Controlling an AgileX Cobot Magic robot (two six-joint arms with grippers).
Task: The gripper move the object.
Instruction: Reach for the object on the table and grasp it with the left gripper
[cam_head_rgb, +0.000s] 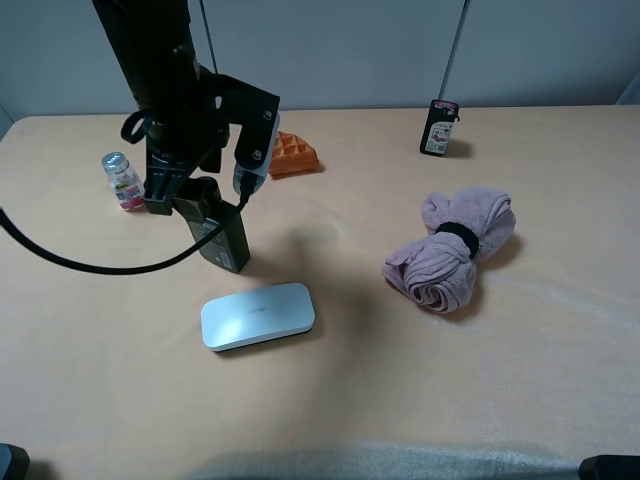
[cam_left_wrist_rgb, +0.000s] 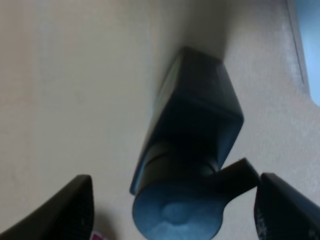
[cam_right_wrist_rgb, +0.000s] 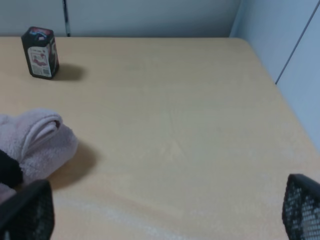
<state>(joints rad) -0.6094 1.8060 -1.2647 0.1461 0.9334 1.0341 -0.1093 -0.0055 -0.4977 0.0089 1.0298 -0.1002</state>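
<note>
In the high view you see the left gripper (cam_head_rgb: 185, 200) low over the dark green-black bottle (cam_head_rgb: 222, 238). The bottle stands on the tabletop (cam_head_rgb: 330, 400) between the small clear bottle (cam_head_rgb: 121, 181) and the white flat case (cam_head_rgb: 258, 315), and from here it looks a little tilted. The orange piece (cam_head_rgb: 293, 155), the small black box with white label (cam_head_rgb: 438, 127) and the rolled pink towel (cam_head_rgb: 455, 250) lie well apart from it. In the left wrist view the cap (cam_left_wrist_rgb: 175, 212) of the bottle sits between the two fingers (cam_left_wrist_rgb: 70, 210), and the jaws are wide. One side is clearly apart from the cap; on the other side a dark part comes close to it, and you cannot tell if it touches. So I judge that the bottle is not held at this moment. Either the grasp is not yet made, or the bottle is already set down at its place; the pictures do not decide this for you. In the right wrist view the right gripper (cam_right_wrist_rgb: 165, 215) has its jaws wide with nothing between them, beside the towel and far from the bottle.
</note>
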